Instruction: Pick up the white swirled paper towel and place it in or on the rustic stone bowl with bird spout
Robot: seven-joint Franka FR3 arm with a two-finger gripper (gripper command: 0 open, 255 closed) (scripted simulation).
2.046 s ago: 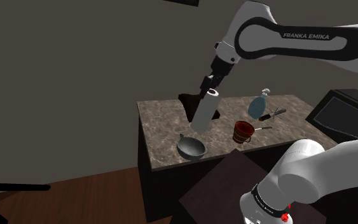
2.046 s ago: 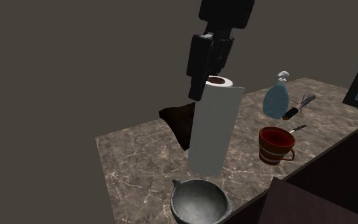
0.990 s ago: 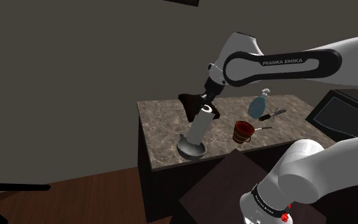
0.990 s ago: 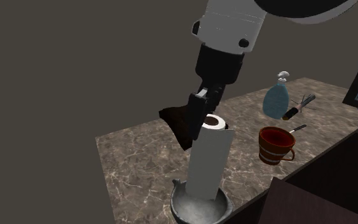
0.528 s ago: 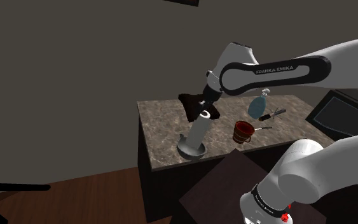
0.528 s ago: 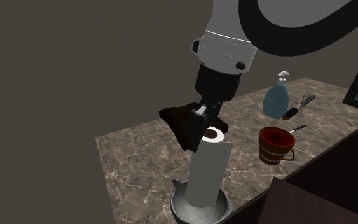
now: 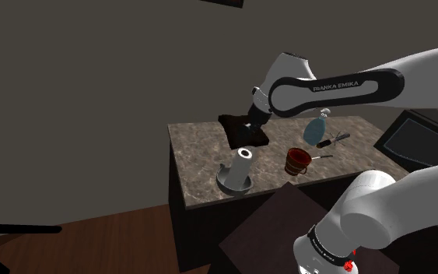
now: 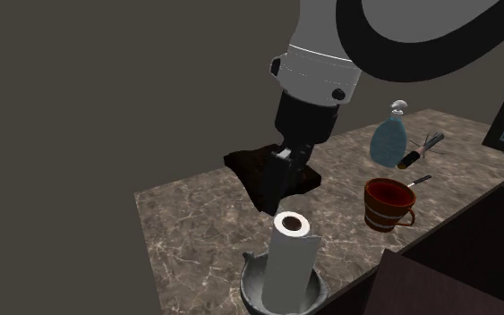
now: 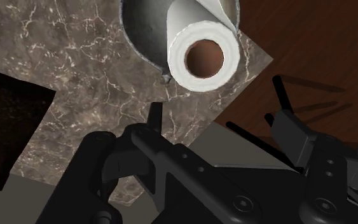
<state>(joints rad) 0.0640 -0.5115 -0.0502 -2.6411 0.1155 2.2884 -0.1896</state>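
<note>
Shoulder view, paper towel [image 7: 243, 162]: white roll standing on end in the grey stone bowl [image 7: 230, 184], a little right of and below the frame's centre.
Shoulder view, jaws: the black gripper [image 7: 249, 131] hangs above the roll's top and apart from it. Behind it is a dark blocky shape [image 7: 231, 123] at the far edge of the tabletop [image 7: 197, 159].
Shoulder view, other things: a red-brown cup [image 7: 296, 162] and a blue bottle [image 7: 315, 130] stand to the right of the bowl, well apart from it, on brown veined marble.
Second exterior view, paper towel: lower centre of the frame, its foot inside the bowl and its brown core hole facing up. The bowl's rim shows around it.
Second exterior view, jaws: straight above the roll with a clear gap down to its top, holding nothing.
Second exterior view, other things: the cup is to the right of the roll. The bottle and a dark-handled utensil [image 8: 417, 154] are farther toward the upper right.
Wrist view, jaws: spread apart, with nothing between them.
Wrist view, paper towel: seen end-on beyond the jaws as a white ring around a brown core, lying against the bowl's grey inner wall. Marble surrounds the bowl, and a wooden floor [image 9: 298, 38] lies past the tabletop's edge.
</note>
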